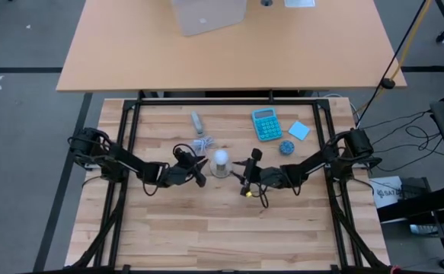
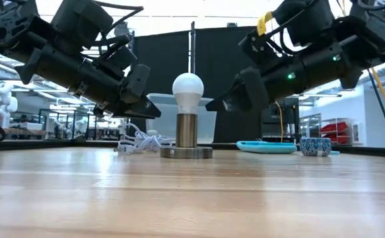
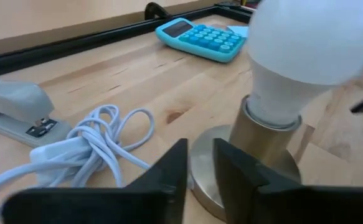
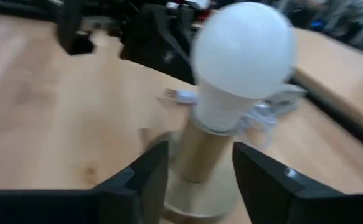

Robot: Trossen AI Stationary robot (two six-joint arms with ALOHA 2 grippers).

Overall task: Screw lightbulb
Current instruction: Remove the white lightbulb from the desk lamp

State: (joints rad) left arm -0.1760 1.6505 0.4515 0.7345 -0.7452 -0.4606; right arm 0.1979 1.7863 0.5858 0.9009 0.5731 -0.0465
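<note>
The white lightbulb (image 2: 187,87) stands upright with its narrow end in a brass socket (image 2: 186,130), which stands on a round metal base (image 2: 186,153) at mid-table. My left gripper (image 2: 154,112) hovers just left of the socket, slanting down. In its wrist view its fingers (image 3: 200,165) are a narrow gap apart with nothing between them. My right gripper (image 2: 213,104) hovers just right of the bulb, open. In its wrist view the gripper (image 4: 200,163) frames the socket without touching it, with the lightbulb (image 4: 243,50) above.
A coiled white cable (image 1: 204,142) and a grey stapler (image 1: 197,122) lie behind the socket toward the left. A teal calculator (image 1: 266,124), a blue note pad (image 1: 299,130) and a small blue bowl (image 1: 286,147) sit at the far right. A black frame (image 1: 229,103) borders the table.
</note>
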